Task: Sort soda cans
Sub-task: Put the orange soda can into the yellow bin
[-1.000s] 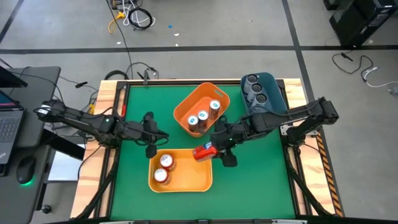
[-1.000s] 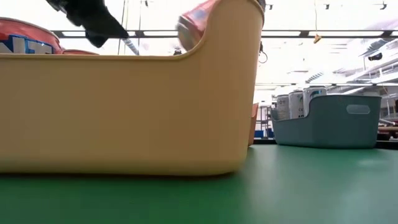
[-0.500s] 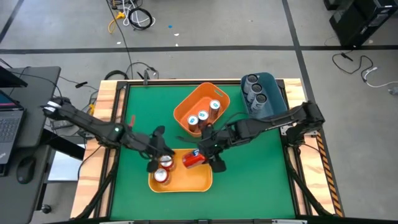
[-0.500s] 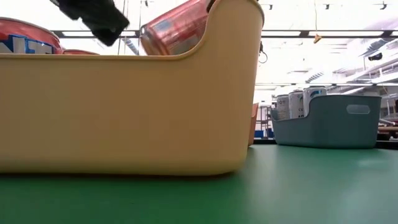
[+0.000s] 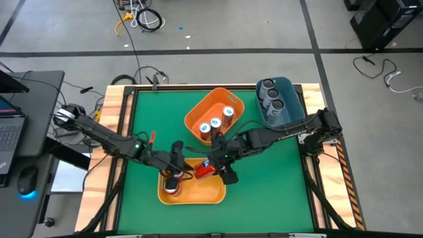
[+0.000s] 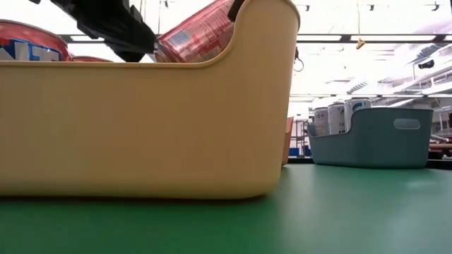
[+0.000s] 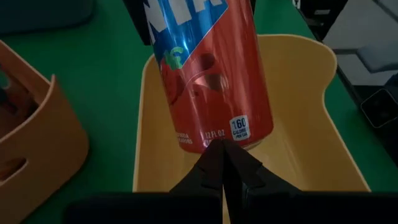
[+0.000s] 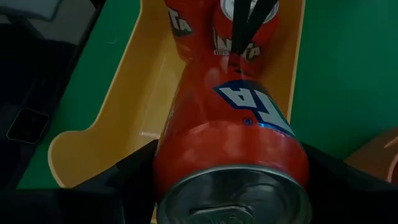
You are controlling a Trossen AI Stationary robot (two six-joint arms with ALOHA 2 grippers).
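A red-orange soda can hangs tilted over the yellow bin, in my right gripper. Its silvery top faces the right wrist camera, and its bottom end points down into the bin. My left gripper is shut and reaches over the bin from the table's left, its tips at the can's bottom end. Two more red cans stand in the yellow bin. Three dark brown cans stand in the orange bin, and three silvery-grey cans in the blue bin. My left gripper meets the rim of the can's bottom end with its shut fingertips. They come slanting down from the table's left, along the can's length. My right gripper pinches the can near its top end, one finger on each side, lying across it. The can is lifted clear and tilted, bottom end lowest.
The orange bin sits just beyond the yellow one, toward the far edge. The blue bin stands at the far right corner. Bare green mat lies to the right of the yellow bin and along the left side.
My right gripper has carried the red can toward the table's left and near edge, from beside the yellow bin to above it. The can has tipped bottom-end down. My left gripper has moved right over the bin toward the can, has shut, and now meets the can's bottom end.
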